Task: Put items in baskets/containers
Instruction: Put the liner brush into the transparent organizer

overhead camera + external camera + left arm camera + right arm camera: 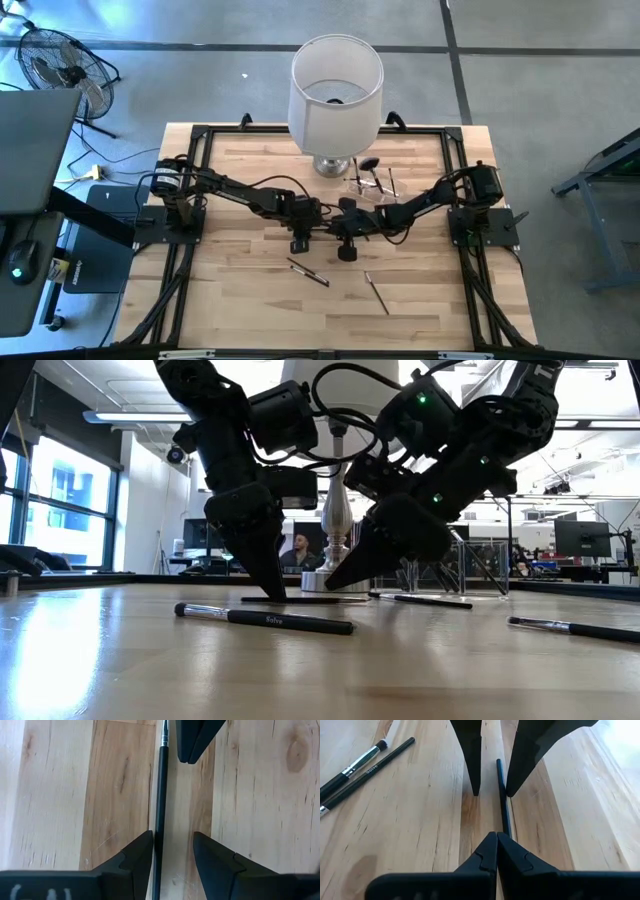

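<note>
Pale wood plank surface (240,290), mid-area: your thin black-handled makeup brush (160,795) lies flat between the left gripper (172,852) jaws, which stand apart. Right gripper (497,851) jaws are together, tips meeting the brush's end.

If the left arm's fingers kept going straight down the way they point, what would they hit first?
Probably the thin black brush lying between the open left gripper's fingers, then the wooden table. How far above it they are is unclear.
</note>
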Tool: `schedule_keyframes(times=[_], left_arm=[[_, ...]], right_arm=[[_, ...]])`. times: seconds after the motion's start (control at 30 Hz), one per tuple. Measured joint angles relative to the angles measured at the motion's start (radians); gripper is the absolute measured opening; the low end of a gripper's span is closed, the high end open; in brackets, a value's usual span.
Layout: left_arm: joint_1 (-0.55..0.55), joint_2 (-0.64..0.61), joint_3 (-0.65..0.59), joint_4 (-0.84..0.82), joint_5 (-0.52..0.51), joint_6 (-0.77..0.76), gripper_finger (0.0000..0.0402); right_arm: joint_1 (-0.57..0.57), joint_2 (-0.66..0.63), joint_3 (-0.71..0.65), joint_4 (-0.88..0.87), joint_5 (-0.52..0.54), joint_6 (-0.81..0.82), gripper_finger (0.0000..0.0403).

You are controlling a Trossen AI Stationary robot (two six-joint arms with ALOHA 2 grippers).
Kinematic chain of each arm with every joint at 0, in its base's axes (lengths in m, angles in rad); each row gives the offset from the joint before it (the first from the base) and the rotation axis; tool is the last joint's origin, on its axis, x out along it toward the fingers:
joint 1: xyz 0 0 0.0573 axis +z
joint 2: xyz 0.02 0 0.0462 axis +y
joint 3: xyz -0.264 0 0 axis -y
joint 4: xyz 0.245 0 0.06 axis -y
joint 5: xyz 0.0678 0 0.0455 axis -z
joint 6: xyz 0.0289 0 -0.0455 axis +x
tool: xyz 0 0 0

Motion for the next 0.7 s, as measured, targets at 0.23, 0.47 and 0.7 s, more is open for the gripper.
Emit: schedule_keyframes(times=[0.23, 0.47, 0.7], left_arm=[[0.0, 0.0, 0.0, -0.008, -0.005, 0.0, 0.0143], [0.0, 0.0, 0.0, -0.009, -0.034, 0.0, 0.0143], [0.0, 0.0, 0.0, -0.012, -0.08, 0.0, 0.0125]], right_arm=[[0.0, -0.015, 0.001, -0.051, -0.008, 0.014, 0.0], [0.0, -0.187, 0.002, -0.408, 0.039, 0.053, 0.0], [0.024, -0.45, 0.002, -0.804, 0.049, 0.239, 0.0]])
